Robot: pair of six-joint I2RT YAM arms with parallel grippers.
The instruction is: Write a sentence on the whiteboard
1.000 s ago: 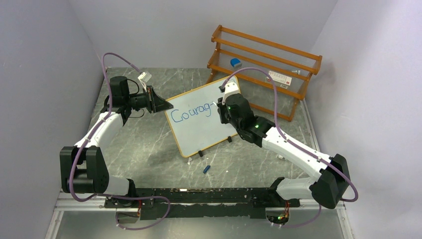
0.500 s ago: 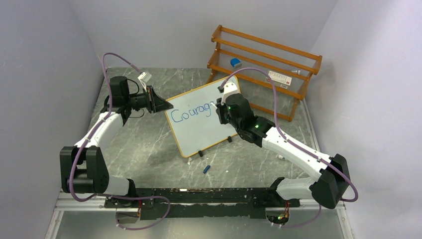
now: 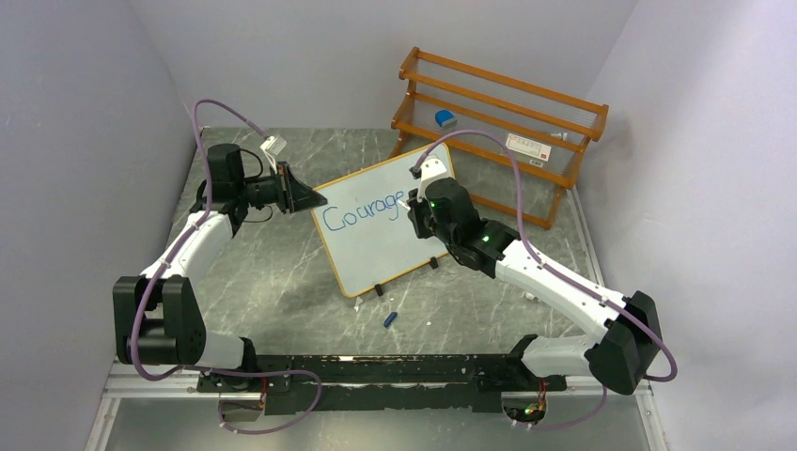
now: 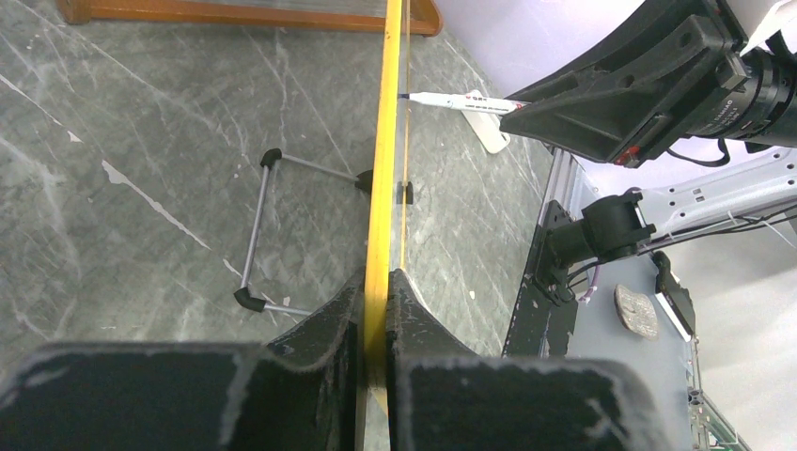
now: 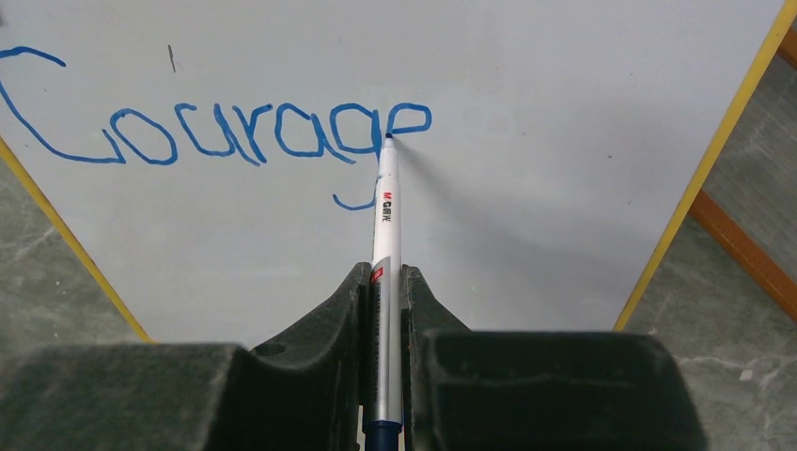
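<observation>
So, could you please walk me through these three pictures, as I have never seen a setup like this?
These are two robot arms bolted at the near edge of a grey table. The wide picture looks down from above and behind them; the other two come from a camera on each wrist. The left gripper is clamped on the orange edge of the whiteboard, which is propped up. The right gripper holds a marker, its tip on the board at the end of the blue word Courage. Behind the board stands a wooden rack; what looks like a small blue cap lies on the table in front.
</observation>
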